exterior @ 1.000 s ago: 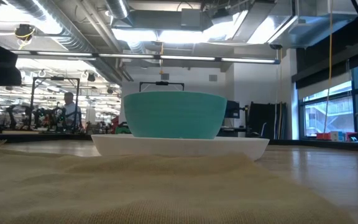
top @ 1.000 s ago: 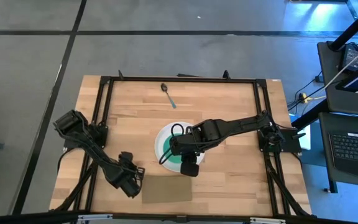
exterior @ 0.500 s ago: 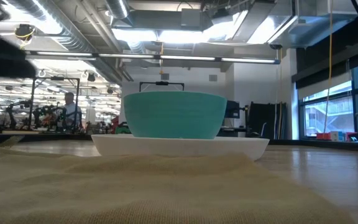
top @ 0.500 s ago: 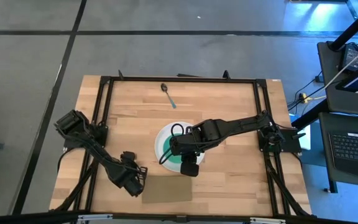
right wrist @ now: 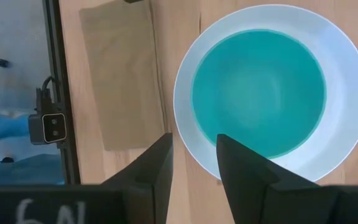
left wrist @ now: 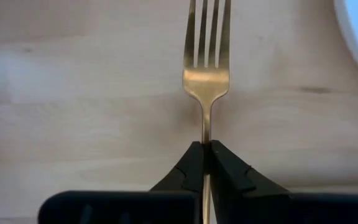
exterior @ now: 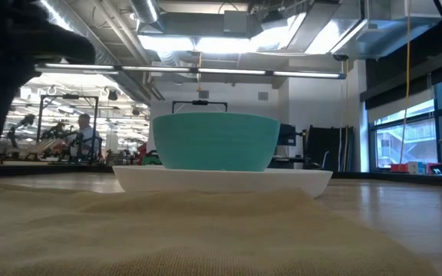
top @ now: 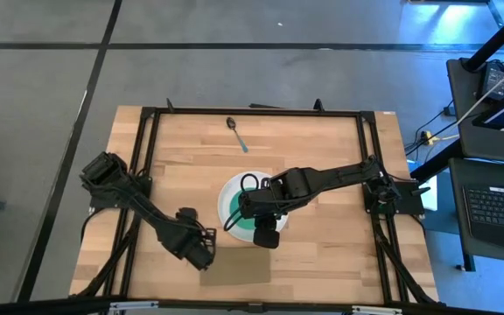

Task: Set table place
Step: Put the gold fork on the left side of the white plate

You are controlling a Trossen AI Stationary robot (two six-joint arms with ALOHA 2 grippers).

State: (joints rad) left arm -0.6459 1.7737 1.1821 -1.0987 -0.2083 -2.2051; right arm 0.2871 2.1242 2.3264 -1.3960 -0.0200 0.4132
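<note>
A gold fork (left wrist: 206,74) is held just above the wooden table (top: 322,140) with my left gripper (left wrist: 205,163) shut on it, beside the left end of the tan mat (top: 236,268). In the high view the gripper (top: 199,252) hides the fork. The teal bowl (right wrist: 258,93) sits in the white plate (right wrist: 347,124) at mid-table. My right gripper (right wrist: 194,163) hangs open above the plate's near rim and touches nothing. A dark spoon (top: 237,134) lies near the far edge. My left gripper pinches the fork's thin handle (left wrist: 206,138) just behind the neck, between its two fingertips. The fingers come from above and lie across the handle, which runs on under them. The fork sits level, tines pointing away from the gripper. It is off the wood.
The mat (exterior: 167,230) fills the low view's foreground in front of the plate (exterior: 221,181) and bowl (exterior: 215,142). A black metal frame (top: 252,112) rims the table. Bare wood lies right of the plate. A person stands far off in the room behind.
My left gripper has moved toward the table's right edge, up to the mat's left end, and its arm now darkens the low view's upper left. The right arm, plate and bowl have kept still.
</note>
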